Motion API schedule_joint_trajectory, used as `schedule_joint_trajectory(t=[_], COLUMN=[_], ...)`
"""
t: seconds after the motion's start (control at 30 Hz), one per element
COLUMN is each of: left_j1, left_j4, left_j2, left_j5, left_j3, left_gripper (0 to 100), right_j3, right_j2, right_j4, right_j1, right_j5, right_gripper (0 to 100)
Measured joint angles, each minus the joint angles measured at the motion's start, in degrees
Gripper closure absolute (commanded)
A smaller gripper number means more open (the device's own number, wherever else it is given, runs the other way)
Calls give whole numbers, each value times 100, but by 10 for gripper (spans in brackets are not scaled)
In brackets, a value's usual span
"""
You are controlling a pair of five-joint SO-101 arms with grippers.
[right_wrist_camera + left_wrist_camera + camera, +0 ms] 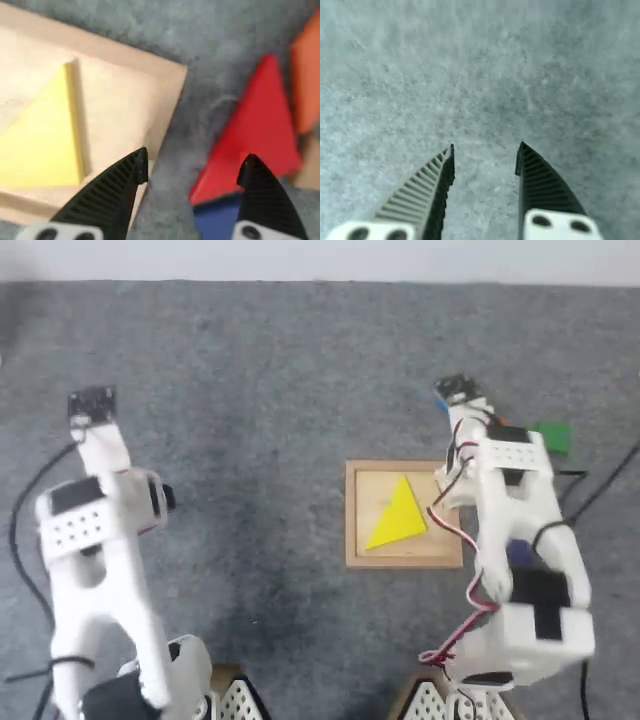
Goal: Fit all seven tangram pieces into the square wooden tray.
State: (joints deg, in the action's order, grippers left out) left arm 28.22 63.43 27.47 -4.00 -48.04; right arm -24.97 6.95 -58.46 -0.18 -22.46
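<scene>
The square wooden tray (352,515) is seen lying on the grey felt-covered surface (250,390), right of the middle in the high view and just beside the right arm (515,540). A yellow triangle (398,515) is laid flat inside it, with bare wood left around it.

The right tool (196,152) is held low with its fingers apart. One finger is seen over the tray's outer rim and the other over a red triangle (250,130), with grey felt showing between them. The red triangle is placed on the surface outside the tray, near its rim but apart from it. An orange piece (306,85) is found just beside the red one, and a blue piece (215,222) is set close along another of its edges; whether they touch cannot be told. A green piece (553,436) is seen on the surface beyond the right arm, partly covered by it.

The left tool (486,145) is held well apart from the tray, at the left side of the surface, with its fingers spread over bare felt.
</scene>
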Motion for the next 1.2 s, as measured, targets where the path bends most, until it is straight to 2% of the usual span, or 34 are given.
schedule_joint_trajectory(t=[0.2,0.53,0.97,1.2], left_j1=[-273,-325,-466,-457], left_j4=[-440,-527,-527,-545], left_j2=[193,211,229,229], left_j5=[0,0,0,0], left_j3=[-589,-642,-712,-738], left_gripper=[796,796,797,797], right_j3=[176,176,193,484], right_j2=[334,404,396,123], right_j4=[53,-229,-475,-712], right_j1=[-308,-1407,-2690,-2629], right_j5=[281,765,2057,2479], right_gripper=[702,702,702,702])
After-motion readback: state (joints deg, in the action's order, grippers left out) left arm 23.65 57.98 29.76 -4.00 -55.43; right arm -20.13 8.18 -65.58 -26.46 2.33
